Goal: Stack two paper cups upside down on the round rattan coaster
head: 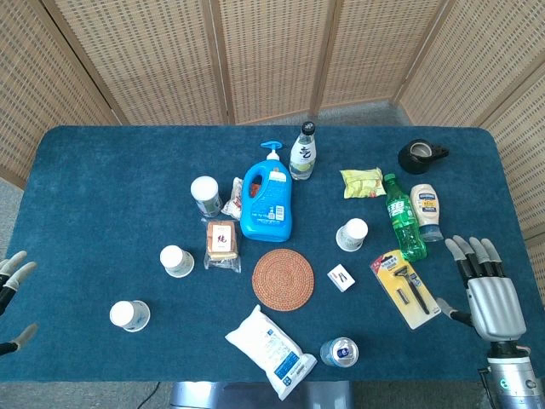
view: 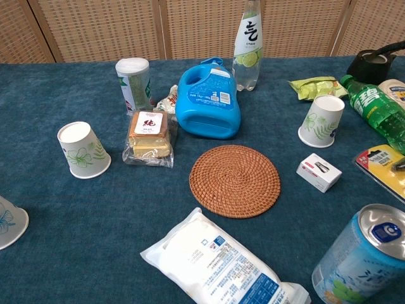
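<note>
- Near edge of the worktop (head: 85, 170): a white plastic pouch (head: 271, 350) lies slantwise, with a drinks can (head: 340, 352) just beside it toward the right.
- At the near right corner, the right hand (head: 487, 285) hovers palm down with its fingers apart, holding nothing.
- At the left edge, only the fingertips of the left hand (head: 12, 281) show; they are spread and hold nothing.
- One paper cup (head: 129, 315) stands upside down near the near left corner: white, with a blue flower print.
- The round rattan coaster (head: 283, 279) lies flat at mid-width, nearer the front edge than the back: a tan, tightly coiled weave with nothing on it.
- Right of it are a small white box (head: 341, 279) and a carded razor (head: 405, 287).
- A second paper cup (head: 176, 261) stands upside down left of the coaster, beside a wrapped cake (head: 222, 243).
- A third paper cup (head: 352, 234) stands inverted right of the coaster, next to a green bottle (head: 402, 218) lying on its side.
- Farther back stand a blue detergent jug (head: 269, 194), a white-lidded jar (head: 205, 195) and a clear bottle (head: 303, 153).
- Toward the far right corner are a green snack packet (head: 362, 182), a mayonnaise bottle (head: 427, 210) and a black pot (head: 419, 156).
</note>
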